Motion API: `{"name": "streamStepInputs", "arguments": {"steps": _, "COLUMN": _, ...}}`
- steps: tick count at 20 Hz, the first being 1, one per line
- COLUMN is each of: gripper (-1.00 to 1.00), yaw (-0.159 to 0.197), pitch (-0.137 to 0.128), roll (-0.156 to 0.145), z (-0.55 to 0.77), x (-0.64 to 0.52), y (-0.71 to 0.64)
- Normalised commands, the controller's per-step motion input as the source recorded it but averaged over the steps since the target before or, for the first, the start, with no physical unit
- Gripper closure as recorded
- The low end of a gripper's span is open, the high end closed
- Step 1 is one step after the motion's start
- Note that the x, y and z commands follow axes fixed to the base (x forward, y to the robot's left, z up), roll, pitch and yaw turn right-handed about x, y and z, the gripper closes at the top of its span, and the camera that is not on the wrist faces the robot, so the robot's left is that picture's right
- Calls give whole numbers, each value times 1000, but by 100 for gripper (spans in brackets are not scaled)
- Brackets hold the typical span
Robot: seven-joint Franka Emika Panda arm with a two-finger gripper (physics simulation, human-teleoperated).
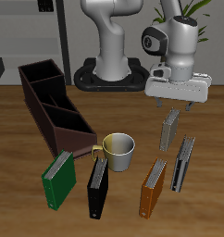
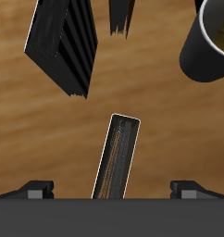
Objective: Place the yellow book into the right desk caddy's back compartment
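From the exterior view, I've got the pincer [image 1: 170, 115] hanging directly above the yellow book [image 1: 167, 135], fingers pointing straight down, their tips close to the book's top edge. The book stands upright on the bench [image 1: 17, 199], farther back than the other books, with a white mug [image 1: 118, 151] near it. I judge that upright stance is why I'm coming from overhead: the spine is slim enough to be straddled from above. Nearer the front edge stand an orange book [image 1: 153, 188], a black book [image 1: 98, 188], a green book [image 1: 57, 178] and a dark grey book [image 1: 183, 163]. The right desk caddy [image 1: 51, 107] lies well apart across the bench, running diagonally, and its back compartment [image 1: 42, 75] with the taller walls sits at the far end, nothing in it that I can see.

Now the wrist view: the yellow book [image 2: 118, 157] shows as a narrow strip, centred between my two fingertips [image 2: 32, 190], which stand wide apart on either side, not touching it. So the pincer is spread and holds nothing. The mug's dark rim [image 2: 207, 44] and the dark grey book [image 2: 66, 44] show beyond. Next, I reckon, comes a straight descent, then a squeeze.
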Motion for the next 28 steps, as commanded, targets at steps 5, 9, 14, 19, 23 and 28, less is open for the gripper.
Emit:
{"name": "streamStepInputs", "arguments": {"steps": 5, "gripper": -100, "yaw": -19, "pitch": 5, "roll": -17, "z": -160, "x": 11, "y": -27}}
{"name": "streamStepInputs", "arguments": {"steps": 9, "gripper": -100, "yaw": 1, "pitch": 4, "roll": 8, "z": -86, "x": 45, "y": 54}}
{"name": "streamStepInputs", "arguments": {"steps": 14, "gripper": -100, "yaw": -14, "pitch": 25, "roll": 0, "z": -120, "x": 100, "y": 9}}
{"name": "streamStepInputs", "arguments": {"steps": 19, "gripper": -100, "yaw": -17, "pitch": 24, "roll": -3, "z": -146, "x": 112, "y": -48}}
{"name": "streamStepInputs", "arguments": {"steps": 23, "gripper": -100, "yaw": -7, "pitch": 29, "roll": 13, "z": -214, "x": 65, "y": 1}}
{"name": "streamStepInputs", "arguments": {"steps": 28, "gripper": 100, "yaw": -16, "pitch": 57, "roll": -2, "z": -264, "x": 61, "y": -56}}
